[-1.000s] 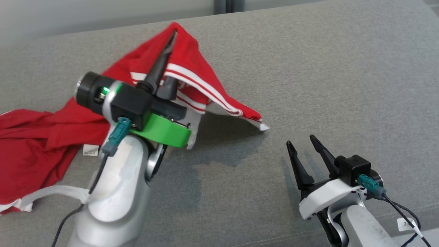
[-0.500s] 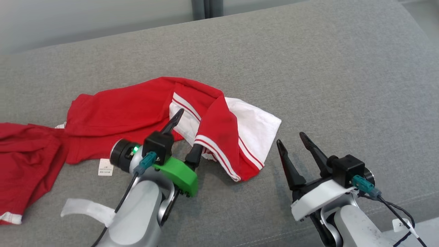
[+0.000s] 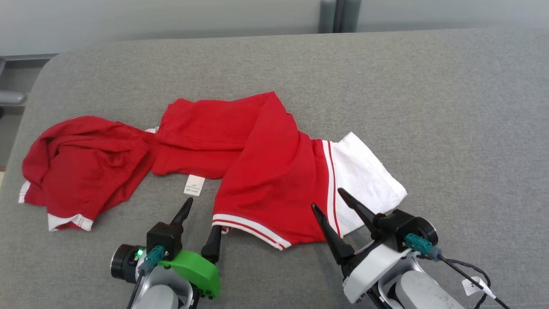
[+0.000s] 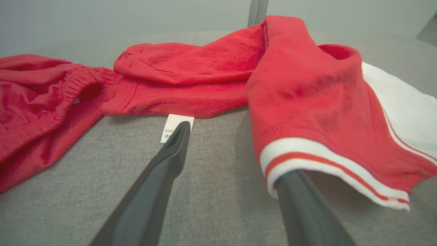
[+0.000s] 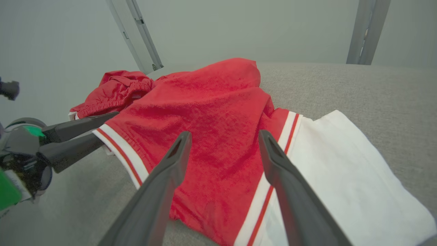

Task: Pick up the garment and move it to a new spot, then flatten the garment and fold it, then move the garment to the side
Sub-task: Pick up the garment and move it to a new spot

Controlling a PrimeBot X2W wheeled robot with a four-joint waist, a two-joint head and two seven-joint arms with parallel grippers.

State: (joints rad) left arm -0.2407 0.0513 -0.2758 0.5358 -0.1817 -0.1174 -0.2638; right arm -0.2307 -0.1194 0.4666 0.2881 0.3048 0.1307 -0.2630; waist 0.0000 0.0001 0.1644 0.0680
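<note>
The garment [image 3: 257,171] is red with white striped hems and a white panel. It lies crumpled across the grey cushion [image 3: 450,128], bunched at the left and flatter at the right. My left gripper [image 3: 202,216] is open just in front of it. In the left wrist view the garment [image 4: 300,99] has its striped hem draped over the tip of my right-hand finger [image 4: 304,208]; nothing sits between the fingers of the left gripper [image 4: 235,150]. My right gripper [image 3: 328,198] is open, its tips over the garment's lower right edge, above the red cloth [image 5: 218,102] in the right wrist view [image 5: 224,135].
A white care label [image 3: 194,185] sticks out of the garment on the cushion. The cushion's rounded left edge [image 3: 30,111] drops off beside a grey rail. A pale wall and a metal post [image 3: 334,15] stand behind. Bare cushion stretches to the right.
My left gripper has opened and let go of the garment, which dropped from its lifted peak onto the cushion. The left arm drew back toward me. The camera has shifted too.
</note>
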